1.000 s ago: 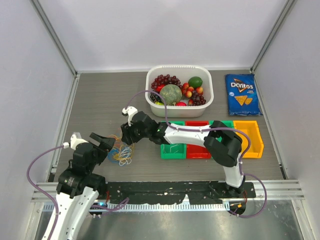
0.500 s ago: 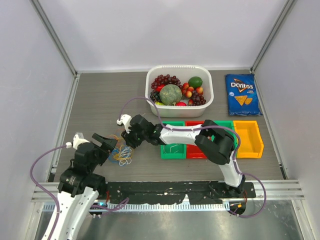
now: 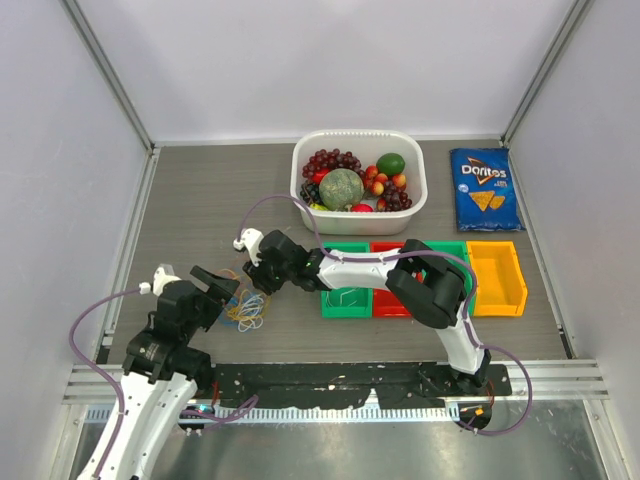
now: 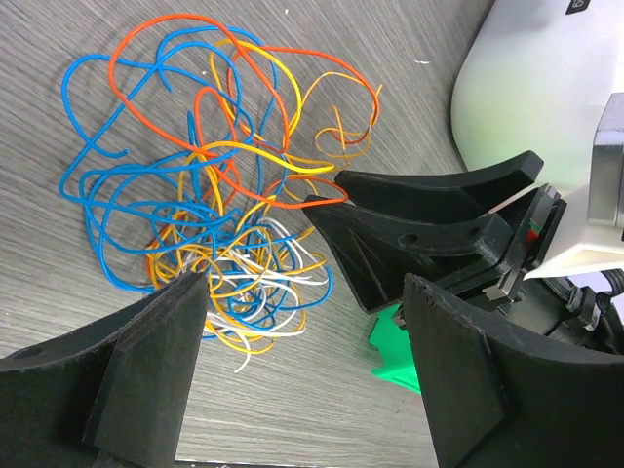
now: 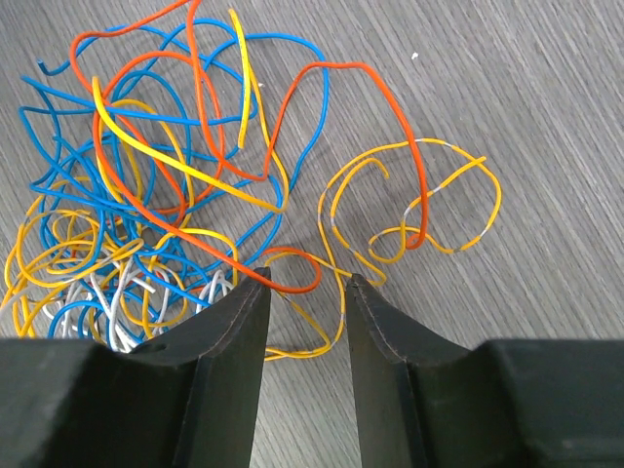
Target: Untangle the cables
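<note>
– Right gripper (image 5: 307, 291): how do the jaws stand?
– A narrow gap apart, black tips down at the surface (image 3: 200, 200). An orange loop and a thin yellow strand of the cables (image 5: 166, 175) lie across that gap, not pinched.
– And the left gripper (image 4: 302, 312)?
– Wide apart, with nothing between its wedge-shaped fingers. It hovers over the same tangle, facing the other one.
– Where does the tangle lie?
– Front-left of the white tub (image 3: 360, 139), toward the arm bases and well apart from it.
– Any writing?
– "Doritos" on the blue bag (image 3: 484, 190) lying flat just right of the tub. Nothing else is legible.
– Materials and shapes?
– The cables are string-thin, springy loops in blue, orange, yellow and white, the white ones bunched nearest the left gripper. The surface is matt grey wood-grain. The tub is smooth plastic with rounded corners, holding grapes (image 3: 335, 160), a melon (image 3: 342, 188) and other fruit. Boxy plastic bins (image 3: 497, 280) in green, red and orange stand in a row in front of the tub.
– Edges and room?
– Bare wood-grain runs from the tub's left side out to the metal rail (image 3: 128, 250). White walls (image 3: 330, 70) stand behind the tub and to both sides.
</note>
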`<act>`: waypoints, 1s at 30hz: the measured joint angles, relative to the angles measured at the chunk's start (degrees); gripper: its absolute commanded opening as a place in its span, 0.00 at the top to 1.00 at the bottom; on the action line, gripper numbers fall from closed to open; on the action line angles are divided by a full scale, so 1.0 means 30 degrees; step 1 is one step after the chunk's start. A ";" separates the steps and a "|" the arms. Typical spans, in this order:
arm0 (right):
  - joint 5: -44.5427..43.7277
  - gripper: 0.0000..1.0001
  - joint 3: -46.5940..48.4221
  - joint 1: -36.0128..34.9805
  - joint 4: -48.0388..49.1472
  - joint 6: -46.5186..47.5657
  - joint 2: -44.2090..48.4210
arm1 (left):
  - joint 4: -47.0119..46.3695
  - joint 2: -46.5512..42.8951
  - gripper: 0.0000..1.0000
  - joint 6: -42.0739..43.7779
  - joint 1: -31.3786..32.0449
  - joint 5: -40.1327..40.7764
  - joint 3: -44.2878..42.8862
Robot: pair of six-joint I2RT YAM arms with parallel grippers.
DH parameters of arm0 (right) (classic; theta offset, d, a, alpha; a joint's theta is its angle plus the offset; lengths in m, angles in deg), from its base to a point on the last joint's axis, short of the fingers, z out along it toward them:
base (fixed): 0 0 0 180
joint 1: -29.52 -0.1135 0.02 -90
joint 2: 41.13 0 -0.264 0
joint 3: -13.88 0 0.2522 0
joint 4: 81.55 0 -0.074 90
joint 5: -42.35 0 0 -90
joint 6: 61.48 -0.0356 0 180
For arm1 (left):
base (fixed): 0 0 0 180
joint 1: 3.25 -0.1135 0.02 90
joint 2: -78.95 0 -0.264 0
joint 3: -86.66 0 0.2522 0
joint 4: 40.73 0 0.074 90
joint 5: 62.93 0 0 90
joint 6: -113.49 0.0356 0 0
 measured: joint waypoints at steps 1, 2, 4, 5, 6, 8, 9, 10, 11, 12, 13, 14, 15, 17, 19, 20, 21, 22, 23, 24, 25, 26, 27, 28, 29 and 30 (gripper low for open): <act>-0.0036 0.58 0.0000 -0.0007 0.0007 -0.0007 0.0000 | -0.0022 0.0015 0.16 0.0000 0.0000 0.0000 -0.0007; -0.0044 0.59 0.0000 -0.0007 0.0044 0.0000 0.0000 | -0.0044 0.0015 0.16 0.0007 0.0000 -0.0007 0.0000; -0.0051 0.62 0.0000 -0.0007 0.0073 -0.0007 0.0000 | -0.0109 0.0015 0.17 0.0000 0.0000 0.0000 0.0000; -0.0044 0.64 0.0000 0.0000 0.0087 0.0000 0.0000 | -0.0117 0.0000 0.18 0.0000 0.0000 0.0007 0.0029; -0.0036 0.70 0.0000 0.0000 0.0102 -0.0007 0.0000 | -0.0117 -0.0007 0.19 0.0000 0.0000 0.0015 0.0073; -0.0029 0.79 0.0015 0.0000 0.0168 0.0036 0.0000 | -0.0117 -0.0044 0.20 -0.0007 0.0000 0.0029 0.0248; -0.0022 0.83 0.0029 -0.0007 0.0197 0.0051 0.0000 | -0.0109 -0.0080 0.21 -0.0022 0.0000 0.0036 0.0350; -0.0007 0.90 0.0109 0.0000 0.0182 0.0015 0.0000 | -0.0109 -0.0095 0.21 -0.0044 0.0000 0.0051 0.0430; 0.0015 0.97 0.0182 0.0000 0.0189 0.0051 0.0000 | -0.0102 -0.0109 0.21 -0.0080 0.0000 0.0080 0.0503; 0.0051 0.99 0.0248 -0.0007 0.0226 0.0015 0.0000 | -0.0102 -0.0131 0.21 -0.0109 0.0000 0.0109 0.0546; 0.0073 0.99 0.0335 0.0000 0.0255 -0.0058 0.0000 | -0.0102 -0.0160 0.21 -0.0138 0.0000 0.0160 0.0568; 0.0117 0.99 0.0386 0.0000 0.0284 -0.0138 0.0000 | -0.0102 -0.0182 0.21 -0.0168 0.0000 0.0204 0.0568; 0.0146 0.99 0.0408 0.0000 0.0291 -0.0226 0.0007 | -0.0102 -0.0211 0.21 -0.0182 0.0000 0.0248 0.0568; 0.0189 0.99 0.0401 0.0000 0.0262 -0.0364 0.0073 | -0.0109 -0.0219 0.21 -0.0248 0.0000 0.0328 0.0568; 0.0197 0.99 0.0393 -0.0007 0.0117 -0.0568 0.0299 | -0.0117 -0.0219 0.30 -0.0372 0.0000 0.0386 0.0568; 0.0204 0.99 0.0372 -0.0007 0.0022 -0.0685 0.0517 | -0.0153 -0.0219 0.32 -0.0430 0.0000 0.0386 0.0568; 0.0211 0.99 0.0335 -0.0007 -0.0073 -0.0794 0.0721 | -0.0270 -0.0211 0.33 -0.0474 0.0000 0.0372 0.0605; 0.0219 0.99 0.0204 -0.0015 -0.0087 -0.0976 0.1137 | -0.0474 -0.0197 0.33 -0.0503 0.0000 0.0364 0.0670; 0.0189 0.99 0.0058 -0.0022 -0.0095 -0.1071 0.1479 | -0.0787 -0.0175 0.34 -0.0503 0.0000 0.0335 0.0816; 0.0168 0.99 -0.0138 -0.0022 -0.0095 -0.1202 0.1938 | -0.1071 -0.0124 0.34 -0.0510 0.0000 0.0262 0.0991; 0.0153 0.99 -0.0350 -0.0022 -0.0117 -0.1370 0.2441 | -0.1362 -0.0007 0.34 -0.0517 0.0000 0.0160 0.1209; 0.0087 0.99 -0.0510 -0.0022 -0.0087 -0.1530 0.2936 | -0.1610 0.0160 0.34 -0.0532 0.0000 0.0051 0.1435; 0.0044 0.99 -0.0605 -0.0029 -0.0095 -0.1647 0.3373 | -0.1807 0.0350 0.34 -0.0561 0.0000 -0.0051 0.1647; 0.0029 0.99 -0.0641 -0.0044 -0.0051 -0.1814 0.3759 | -0.1931 0.0546 0.35 -0.0576 0.0000 -0.0175 0.1800; 0.0029 0.94 -0.0648 -0.0044 0.0022 -0.1916 0.4036 | -0.1982 0.0707 0.35 -0.0597 0.0000 -0.0248 0.1902; 0.0044 0.81 -0.0648 -0.0051 0.0146 -0.1989 0.4284 | -0.1967 0.0831 0.35 -0.0597 0.0000 -0.0291 0.1916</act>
